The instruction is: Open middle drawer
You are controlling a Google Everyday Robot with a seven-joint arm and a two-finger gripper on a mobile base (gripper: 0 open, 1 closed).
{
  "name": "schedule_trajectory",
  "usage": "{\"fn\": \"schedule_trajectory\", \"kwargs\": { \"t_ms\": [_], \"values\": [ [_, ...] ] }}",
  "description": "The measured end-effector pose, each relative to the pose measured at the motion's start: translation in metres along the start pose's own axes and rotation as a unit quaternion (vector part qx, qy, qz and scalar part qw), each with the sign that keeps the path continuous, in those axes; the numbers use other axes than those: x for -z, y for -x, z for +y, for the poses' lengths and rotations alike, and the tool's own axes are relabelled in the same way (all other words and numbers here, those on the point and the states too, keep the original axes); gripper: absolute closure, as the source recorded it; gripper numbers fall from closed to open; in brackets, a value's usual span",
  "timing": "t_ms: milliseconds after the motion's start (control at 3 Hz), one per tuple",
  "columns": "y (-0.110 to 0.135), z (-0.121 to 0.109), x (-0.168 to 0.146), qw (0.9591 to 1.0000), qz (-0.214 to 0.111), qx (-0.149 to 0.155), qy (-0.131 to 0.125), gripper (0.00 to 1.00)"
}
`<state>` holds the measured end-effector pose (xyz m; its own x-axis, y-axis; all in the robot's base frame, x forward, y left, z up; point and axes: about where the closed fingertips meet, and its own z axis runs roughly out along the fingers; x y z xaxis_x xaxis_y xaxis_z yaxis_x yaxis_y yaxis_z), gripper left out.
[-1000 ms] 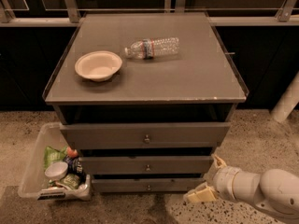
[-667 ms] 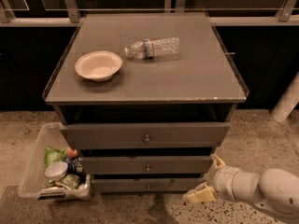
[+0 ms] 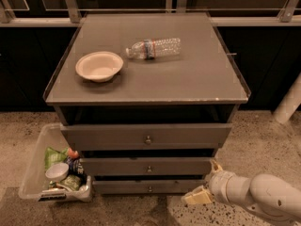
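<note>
The grey cabinet (image 3: 146,86) has three drawer fronts. The middle drawer (image 3: 117,166) is the mid-sized one, with a small round metal knob (image 3: 149,169) at its centre. The wider top drawer (image 3: 108,136) is above it and the thinnest drawer (image 3: 122,187) below. My gripper (image 3: 206,181) is low at the cabinet's front right corner, by the right ends of the middle and bottom drawers, well right of the knob. Its two pale fingers (image 3: 197,197) are spread apart and hold nothing.
A white bowl (image 3: 99,66) and a plastic water bottle (image 3: 153,48) lying on its side are on the cabinet top. A clear bin (image 3: 35,166) with trash stands on the floor at the cabinet's left. A white post (image 3: 288,102) stands at the right.
</note>
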<state>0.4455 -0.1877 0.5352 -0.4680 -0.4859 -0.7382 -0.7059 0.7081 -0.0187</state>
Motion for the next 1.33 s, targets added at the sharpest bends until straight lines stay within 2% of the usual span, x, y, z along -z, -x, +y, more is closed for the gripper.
{"fn": "schedule_trajectory", "kwargs": {
  "t_ms": [333,667,1000,1333],
  "values": [
    [-0.01,-0.007,-0.035,0.9996,-0.024,-0.014,-0.009,0.0],
    [-0.014,-0.006,-0.068,0.9982,-0.056,-0.023,0.0,0.0],
    [-0.008,-0.009,-0.099,0.9966,-0.08,-0.014,0.012,0.0],
    [0.005,-0.021,-0.118,0.9956,-0.092,0.011,0.012,0.0]
  ]
}}
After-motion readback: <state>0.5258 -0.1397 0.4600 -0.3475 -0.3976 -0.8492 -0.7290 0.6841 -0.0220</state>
